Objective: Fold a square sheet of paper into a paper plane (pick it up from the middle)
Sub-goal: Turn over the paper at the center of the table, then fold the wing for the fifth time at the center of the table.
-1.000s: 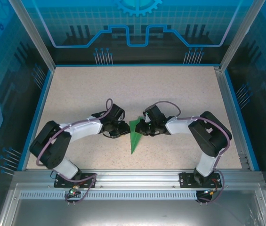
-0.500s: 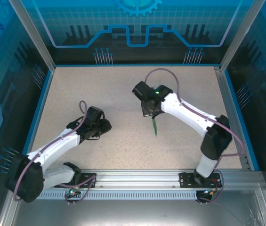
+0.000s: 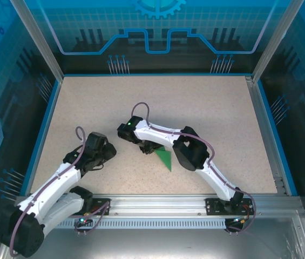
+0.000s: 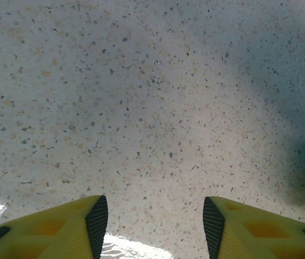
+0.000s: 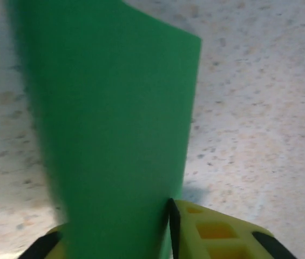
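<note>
left gripper (image 4: 155, 216): jaws apart | right gripper (image 5: 114, 229): elbow folded, reaching left

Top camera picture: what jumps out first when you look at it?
The small bright green paper plane, a pointed triangle near the middle of the speckled beige table, catches the eye first. The right gripper sits at its far end, and in the right wrist view the green paper reaches out from between the yellow fingers. The left gripper hovers open to the left, over bare table.
</note>
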{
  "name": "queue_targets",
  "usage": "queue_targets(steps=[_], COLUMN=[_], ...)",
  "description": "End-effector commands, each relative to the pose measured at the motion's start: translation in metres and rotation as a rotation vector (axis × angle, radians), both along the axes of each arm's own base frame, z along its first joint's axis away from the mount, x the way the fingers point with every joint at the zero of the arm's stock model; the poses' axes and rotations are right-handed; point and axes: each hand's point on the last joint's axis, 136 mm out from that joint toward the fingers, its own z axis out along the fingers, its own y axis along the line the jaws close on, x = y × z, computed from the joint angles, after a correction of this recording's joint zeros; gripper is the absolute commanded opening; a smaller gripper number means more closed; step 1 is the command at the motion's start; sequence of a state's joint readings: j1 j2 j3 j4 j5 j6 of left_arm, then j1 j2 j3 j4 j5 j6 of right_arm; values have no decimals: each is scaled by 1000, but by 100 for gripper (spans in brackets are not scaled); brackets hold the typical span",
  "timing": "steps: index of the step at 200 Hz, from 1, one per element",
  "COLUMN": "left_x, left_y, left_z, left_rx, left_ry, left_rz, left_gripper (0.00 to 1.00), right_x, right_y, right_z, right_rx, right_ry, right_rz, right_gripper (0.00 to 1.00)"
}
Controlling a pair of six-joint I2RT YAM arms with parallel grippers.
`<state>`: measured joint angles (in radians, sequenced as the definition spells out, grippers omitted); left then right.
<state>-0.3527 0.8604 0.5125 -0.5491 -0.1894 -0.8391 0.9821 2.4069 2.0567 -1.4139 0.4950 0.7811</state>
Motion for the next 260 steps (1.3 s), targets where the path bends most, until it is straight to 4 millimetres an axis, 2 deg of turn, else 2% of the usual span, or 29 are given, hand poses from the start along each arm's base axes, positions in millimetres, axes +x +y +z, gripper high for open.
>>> queue_targets(steps=[1, 11, 18, 42, 49, 73, 88, 102, 115, 126, 137, 143, 157, 180, 201, 229, 260], left_x=[-8, -8, -7, 0, 1, 4, 5, 7, 9, 11, 15, 17, 22, 34, 43, 53, 57], left_y=[11, 11, 10, 3, 0, -15, -28, -40, -50, -58, -65, -68, -76, -87, -101, -114, -125], left_z=[-6, -5, -5, 1, 3, 10, 10, 9, 6, 5, 3, 2, -1, -3, -4, -6, -6], left_rx=[24, 17, 13, -21, -33, -99, -161, -229, -288, -333, -371, -388, -413, -413, -393, -353, -333], left_ry=[10, 2, -4, -29, -28, -22, -16, -11, -8, -4, 5, 14, 33, 64, 92, 116, 124], left_rz=[33, 34, 36, 16, 12, -30, -60, -82, -95, -101, -104, -104, -107, -121, -147, -151, -164], left_gripper=[54, 56, 57, 59, 60, 61, 62, 62, 62, 62, 62, 62, 62, 62, 61, 58, 58], right_x=[-3, -7, -7, -5, -5, -2, 8, 13, 19, 16, 18, 18, 19, 26, 32, 32, 34], right_y=[51, 65, 71, 65, 61, 33, 13, -4, -16, -21, -30, -25, -17, -9, 10, 27, 27], right_z=[22, 37, 50, 95, 105, 133, 146, 139, 128, 114, 93, 88, 79, 68, 59, 38, 10], right_rx=[289, 400, 464, 619, 671, 833, 979, 1108, 1199, 1249, 1238, 1268, 1304, 1289, 1315, 1279, 1230], right_ry=[19, 18, 0, -69, -77, -145, -221, -241, -215, -95, 12, 61, 54, 94, 197, 267, 288], right_rz=[17, 43, 58, 83, 84, 52, 2, -23, -70, -101, -183, -170, -130, -111, -90, -95, -145], right_gripper=[32, 42, 53, 83, 98, 99, 99, 99, 96, 93, 68, 58, 53, 38, 31, 29, 27])
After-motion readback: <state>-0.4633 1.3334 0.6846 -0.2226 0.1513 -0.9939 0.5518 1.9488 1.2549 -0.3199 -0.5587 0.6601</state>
